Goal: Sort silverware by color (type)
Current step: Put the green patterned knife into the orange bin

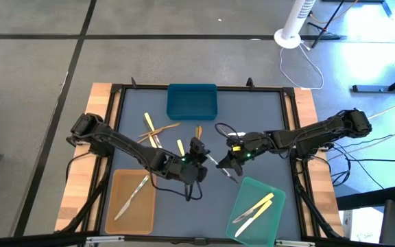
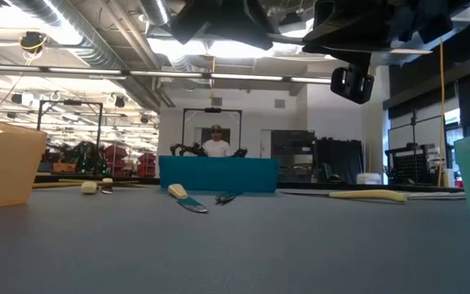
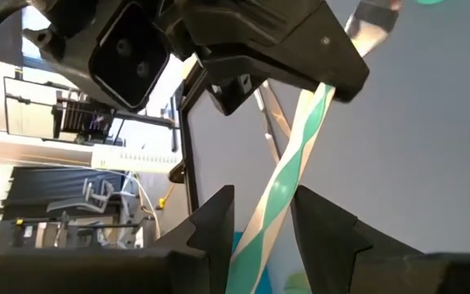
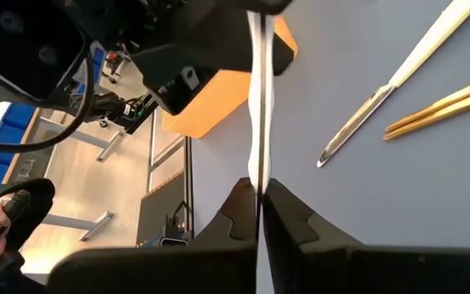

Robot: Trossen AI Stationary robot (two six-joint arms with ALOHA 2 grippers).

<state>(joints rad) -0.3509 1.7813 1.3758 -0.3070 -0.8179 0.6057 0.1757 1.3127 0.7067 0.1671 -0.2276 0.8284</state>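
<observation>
A silvery utensil (image 1: 218,165) hangs over the table's middle between my two grippers. My right gripper (image 1: 226,167) is shut on it. My left gripper (image 1: 201,163) faces it from the left, open, with one finger on each side of the utensil's free stretch (image 3: 288,163). Loose pale yellow utensils (image 1: 149,127) and brown utensils (image 1: 198,130) lie flat on the grey table. Another silvery utensil (image 1: 134,195) lies in the tan tray (image 1: 115,219). Two pale yellow ones (image 1: 254,208) lie in the green tray (image 1: 273,223). My left gripper has its fingers (image 3: 325,233) on either side of the utensil's shaft; whether they touch it I cannot tell. My right gripper pinches the utensil's flat faces (image 4: 256,167) between its two fingers, coming from the table's right. The fingers lie across the utensil, which sticks out past them toward the left gripper, clear of the table.
A blue tray (image 1: 192,101) stands at the far middle of the table. A black cable (image 1: 223,128) loops out from the right gripper. In the room beyond the table a person (image 2: 216,143) shows.
</observation>
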